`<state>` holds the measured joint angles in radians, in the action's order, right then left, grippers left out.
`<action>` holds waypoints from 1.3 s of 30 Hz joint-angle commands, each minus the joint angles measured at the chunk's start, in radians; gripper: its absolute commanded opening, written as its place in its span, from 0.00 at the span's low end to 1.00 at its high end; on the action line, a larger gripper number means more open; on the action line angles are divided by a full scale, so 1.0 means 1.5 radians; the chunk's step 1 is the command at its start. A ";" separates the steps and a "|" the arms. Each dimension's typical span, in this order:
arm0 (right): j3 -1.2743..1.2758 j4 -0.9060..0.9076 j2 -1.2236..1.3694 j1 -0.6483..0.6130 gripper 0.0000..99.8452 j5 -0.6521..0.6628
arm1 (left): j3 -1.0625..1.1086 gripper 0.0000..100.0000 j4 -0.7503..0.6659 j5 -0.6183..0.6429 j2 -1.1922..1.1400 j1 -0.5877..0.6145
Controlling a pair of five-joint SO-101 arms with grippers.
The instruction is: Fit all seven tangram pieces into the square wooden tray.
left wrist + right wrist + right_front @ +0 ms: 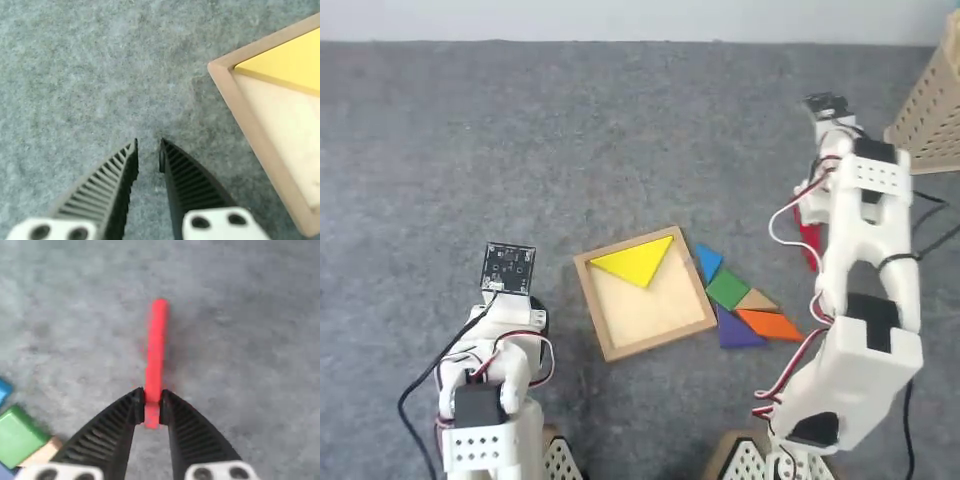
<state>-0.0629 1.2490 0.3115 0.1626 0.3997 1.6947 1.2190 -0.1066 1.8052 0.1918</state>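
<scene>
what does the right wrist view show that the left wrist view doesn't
Right wrist view: the right claw shut on the end of a red piece held edge-on above the carpet, with a green piece and a tan piece off to one side.
Left wrist view: the left claw, slightly open and holding nothing, above bare carpet beside a corner of the wooden tray, which holds a yellow triangle.
Both: the grey carpet under each claw.

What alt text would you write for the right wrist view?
The right gripper, black ribbed plastic, is shut on one end of a red tangram piece seen edge-on, above the grey carpeted table. A green square wooden piece lies nearby on it.
</scene>
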 commanded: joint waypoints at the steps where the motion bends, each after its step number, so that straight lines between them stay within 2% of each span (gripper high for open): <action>1: -0.046 0.017 -0.010 0.034 0.04 0.055 | -0.006 0.07 0.002 0.006 0.015 -0.002; 9: -0.034 0.017 0.025 0.011 0.04 0.096 | -0.006 0.07 0.002 0.006 0.015 -0.002; 18: -0.075 0.011 0.148 -0.016 0.04 0.091 | -0.006 0.07 0.002 0.006 0.015 -0.002; 20: -0.085 0.013 0.149 -0.010 0.00 0.056 | -0.006 0.07 0.002 0.006 0.015 -0.002; 24: -0.089 0.047 0.099 -0.012 0.01 -0.038 | -0.006 0.07 0.002 0.006 0.015 -0.002; 32: -0.087 0.165 -0.058 -0.136 0.01 -0.118 | -0.006 0.07 0.002 0.006 0.015 -0.002; 36: -0.071 0.194 -0.100 -0.238 0.01 -0.173 | -0.006 0.07 0.002 0.006 0.015 -0.002; 39: -0.010 0.171 -0.123 -0.334 0.01 -0.214 | -0.006 0.07 0.002 0.006 0.015 -0.002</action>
<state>-0.1166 1.5129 0.2256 -0.2071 0.1389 1.6947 1.2190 -0.1066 1.8052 0.1918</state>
